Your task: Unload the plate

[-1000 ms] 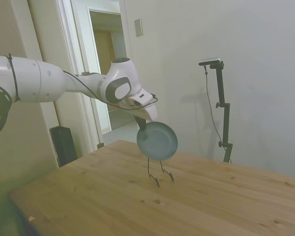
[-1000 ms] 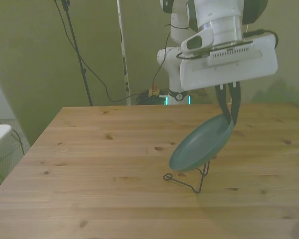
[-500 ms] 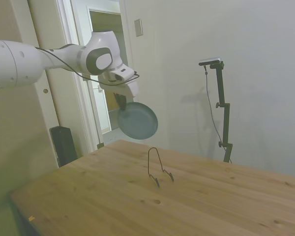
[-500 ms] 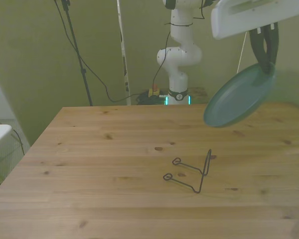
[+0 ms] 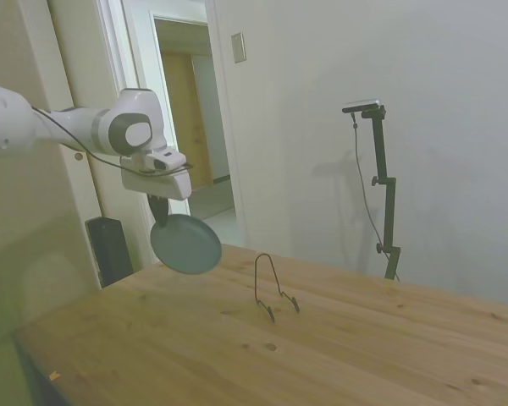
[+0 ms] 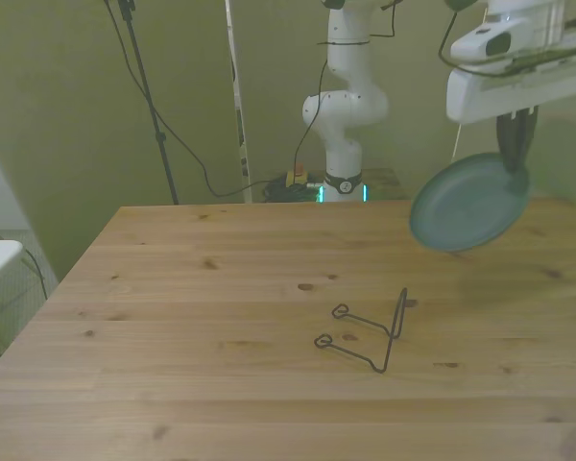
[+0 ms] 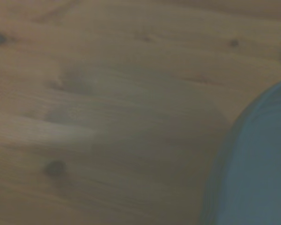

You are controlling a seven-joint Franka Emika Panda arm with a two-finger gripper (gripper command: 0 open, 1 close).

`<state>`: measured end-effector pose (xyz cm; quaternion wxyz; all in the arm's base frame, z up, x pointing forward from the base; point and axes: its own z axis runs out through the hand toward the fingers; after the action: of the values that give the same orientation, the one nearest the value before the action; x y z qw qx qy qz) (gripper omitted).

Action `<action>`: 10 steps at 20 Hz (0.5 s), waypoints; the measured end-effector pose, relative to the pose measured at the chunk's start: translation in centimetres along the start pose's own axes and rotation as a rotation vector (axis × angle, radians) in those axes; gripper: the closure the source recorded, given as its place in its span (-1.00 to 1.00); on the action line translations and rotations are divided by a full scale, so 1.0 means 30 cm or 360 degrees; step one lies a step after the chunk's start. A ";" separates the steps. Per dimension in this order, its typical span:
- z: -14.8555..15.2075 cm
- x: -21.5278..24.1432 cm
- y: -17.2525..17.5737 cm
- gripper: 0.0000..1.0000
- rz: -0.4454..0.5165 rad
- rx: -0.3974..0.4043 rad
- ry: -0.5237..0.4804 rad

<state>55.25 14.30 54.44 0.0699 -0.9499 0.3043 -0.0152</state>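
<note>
The teal plate hangs tilted in the air above the table, held by its upper rim. My gripper is shut on that rim, its dark fingers pinching it from above. In the front view the plate is over the table's far right part, well away from the thin wire stand, which stands bare near the table's middle. The wrist view shows the plate's blurred edge over the wood.
The wooden table stretches wide to the front view's left of the stand. A doorway and a dark box on the floor lie beyond the table in the side view.
The arm has carried the plate up off the wire stand, then away toward the robot's side and lower toward the table. The stand is left bare.
</note>
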 end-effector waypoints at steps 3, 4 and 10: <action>0.143 0.015 0.060 1.00 0.0013 -0.0133 -0.0037; 0.190 0.020 0.080 1.00 0.0014 -0.0181 -0.0051; 0.379 0.051 0.187 1.00 0.0033 -0.0376 -0.0124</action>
<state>54.08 10.30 42.36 -0.0305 -0.9482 0.3107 0.0586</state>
